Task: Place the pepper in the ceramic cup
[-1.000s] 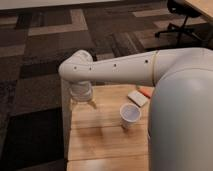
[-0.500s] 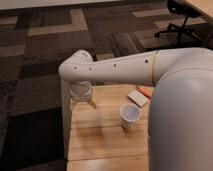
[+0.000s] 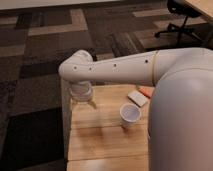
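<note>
The ceramic cup is small and white with a pale lavender inside, and stands upright near the middle of the wooden table. The orange-red pepper lies at the table's far right, just behind a flat white block and partly hidden by my arm. My gripper hangs from the wrist over the table's far left corner, well left of the cup and the pepper.
My large white arm and body cover the right side of the table. Dark patterned carpet surrounds the table. An office chair base stands at the far upper right.
</note>
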